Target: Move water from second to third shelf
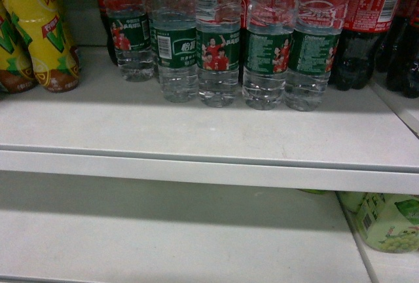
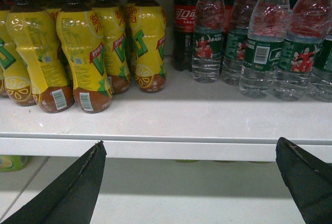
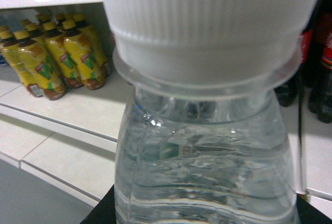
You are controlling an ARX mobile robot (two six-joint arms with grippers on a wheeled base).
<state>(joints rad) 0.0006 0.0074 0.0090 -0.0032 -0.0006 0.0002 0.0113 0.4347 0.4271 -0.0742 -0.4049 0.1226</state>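
A clear water bottle (image 3: pixel 207 156) with a white ribbed cap fills the right wrist view. My right gripper (image 3: pixel 205 216) is shut on its body, with a black finger (image 3: pixel 98 214) at each lower side. It is held out in front of the shelves. Several more water bottles (image 1: pixel 218 47) with green labels stand in a row on the upper white shelf (image 1: pixel 196 132), and the left wrist view shows these water bottles (image 2: pixel 262 53) too. My left gripper (image 2: pixel 190 143) is open and holds nothing, level with that shelf's front edge. Neither gripper shows in the head view.
Yellow tea bottles (image 1: pixel 46 34) stand left of the water, and these tea bottles (image 2: pixel 83 53) are grouped closely. Dark cola bottles (image 1: pixel 370 27) stand behind and to the right. On the lower shelf (image 1: pixel 163 237), pale green bottles (image 1: pixel 386 224) lie at the right.
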